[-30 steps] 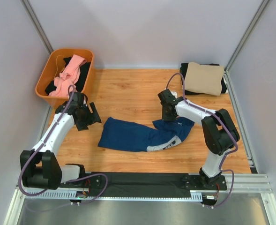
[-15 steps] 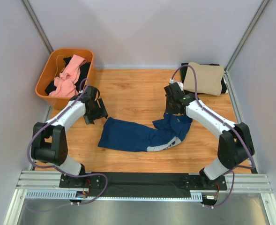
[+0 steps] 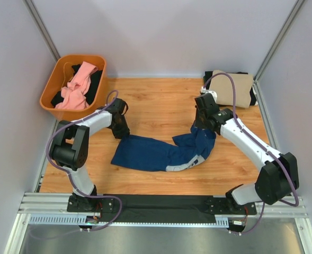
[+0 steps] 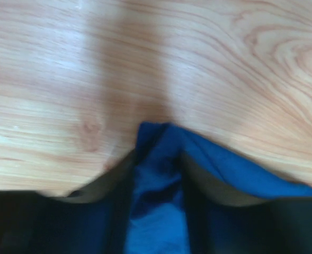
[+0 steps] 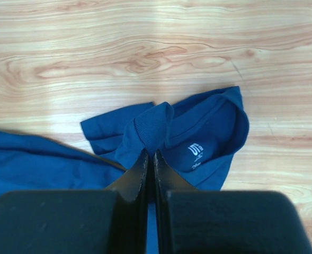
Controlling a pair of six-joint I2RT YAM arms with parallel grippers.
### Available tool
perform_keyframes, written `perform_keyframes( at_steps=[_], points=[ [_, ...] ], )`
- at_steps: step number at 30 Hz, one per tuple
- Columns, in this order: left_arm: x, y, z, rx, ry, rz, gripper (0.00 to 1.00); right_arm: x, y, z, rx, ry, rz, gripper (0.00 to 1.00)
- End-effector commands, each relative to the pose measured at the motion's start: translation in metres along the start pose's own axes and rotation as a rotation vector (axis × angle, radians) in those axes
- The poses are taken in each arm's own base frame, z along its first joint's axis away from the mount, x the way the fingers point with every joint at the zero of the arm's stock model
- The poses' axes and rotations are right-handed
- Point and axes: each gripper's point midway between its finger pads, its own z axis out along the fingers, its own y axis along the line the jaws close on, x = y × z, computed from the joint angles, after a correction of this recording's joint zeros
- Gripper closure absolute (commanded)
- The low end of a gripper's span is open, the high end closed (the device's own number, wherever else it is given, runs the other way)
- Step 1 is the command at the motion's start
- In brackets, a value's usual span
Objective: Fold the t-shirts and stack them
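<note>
A navy t-shirt lies crumpled across the middle of the table, a pale strip of print showing at its near right. My right gripper is shut on the ribbed collar and holds it raised off the wood. My left gripper is down at the shirt's far left corner. Its blurred fingers stand either side of a raised fold of blue cloth, and I cannot make out whether they press on it.
An orange basket at the back left holds a pink tee and a black one. A folded tan tee lies on a black one at the back right. Grey walls close in both sides.
The left gripper swung right from beside the basket onto the shirt's far left corner. The right gripper closed on the collar and lifted it up.
</note>
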Motion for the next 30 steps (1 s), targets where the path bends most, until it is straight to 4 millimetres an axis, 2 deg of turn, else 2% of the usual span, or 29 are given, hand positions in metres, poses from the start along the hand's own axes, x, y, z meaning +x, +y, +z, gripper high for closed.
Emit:
perform_keyframes(
  at_steps=[1,2,3,4,6,9,10,12,13,15,16,18,19,20,22,23,24,27,29,30],
  points=[
    [-0.004,-0.016,0.001,0.037,-0.032,-0.001,0.62,-0.007,-0.015,-0.006,0.022,-0.031,0.014,1.0],
    [-0.005,-0.017,0.0,0.042,-0.036,0.002,0.7,-0.008,-0.02,-0.005,0.031,-0.03,0.028,1.0],
    [-0.009,-0.021,-0.003,0.055,-0.049,0.01,0.93,-0.008,-0.022,-0.006,0.026,-0.029,0.031,1.0],
    [-0.014,-0.025,-0.012,0.071,-0.069,0.015,1.0,-0.012,-0.024,-0.01,0.02,-0.042,0.045,1.0],
    [-0.021,-0.031,-0.028,0.098,-0.103,0.023,1.0,-0.018,-0.031,-0.017,0.021,-0.057,0.069,1.0],
    [-0.038,-0.036,-0.076,0.137,-0.197,0.025,1.0,-0.038,-0.04,-0.042,0.021,-0.121,0.104,1.0],
    [-0.045,-0.038,-0.103,0.166,-0.252,0.023,1.0,-0.045,-0.043,-0.056,0.019,-0.155,0.117,1.0],
    [-0.052,-0.035,-0.137,0.179,-0.313,0.026,1.0,-0.054,-0.051,-0.077,0.031,-0.197,0.132,1.0],
    [-0.055,-0.034,-0.168,0.217,-0.378,0.025,1.0,-0.069,-0.053,-0.1,0.013,-0.263,0.155,1.0],
    [-0.059,-0.031,-0.204,0.253,-0.452,0.028,1.0,-0.075,-0.06,-0.125,0.02,-0.311,0.172,1.0],
    [-0.059,-0.028,-0.234,0.293,-0.516,0.025,1.0,-0.087,-0.064,-0.154,-0.001,-0.385,0.194,1.0],
    [-0.058,-0.021,-0.268,0.316,-0.577,0.024,1.0,-0.093,-0.074,-0.182,0.009,-0.442,0.219,1.0],
    [-0.053,-0.013,-0.29,0.331,-0.617,0.02,1.0,-0.101,-0.08,-0.213,-0.011,-0.516,0.247,1.0],
    [-0.053,-0.01,-0.31,0.351,-0.658,0.02,1.0,-0.102,-0.085,-0.229,-0.011,-0.543,0.261,1.0],
    [-0.044,0.001,-0.342,0.385,-0.72,0.018,1.0,-0.108,-0.1,-0.276,-0.023,-0.659,0.304,1.0],
    [-0.043,0.004,-0.36,0.408,-0.762,0.019,1.0,-0.108,-0.108,-0.292,-0.015,-0.696,0.32,1.0],
    [-0.037,0.011,-0.381,0.441,-0.811,0.016,1.0,-0.104,-0.115,-0.316,-0.035,-0.757,0.338,1.0],
    [-0.025,0.026,-0.424,0.498,-0.918,0.024,1.0,-0.097,-0.134,-0.372,-0.077,-0.901,0.374,1.0],
    [-0.021,0.034,-0.441,0.501,-0.96,0.025,0.99,-0.093,-0.141,-0.395,-0.094,-0.959,0.385,1.0],
    [-0.017,0.039,-0.438,0.481,-0.945,0.025,0.99,-0.089,-0.144,-0.402,-0.098,-0.979,0.379,1.0]
  ],
)
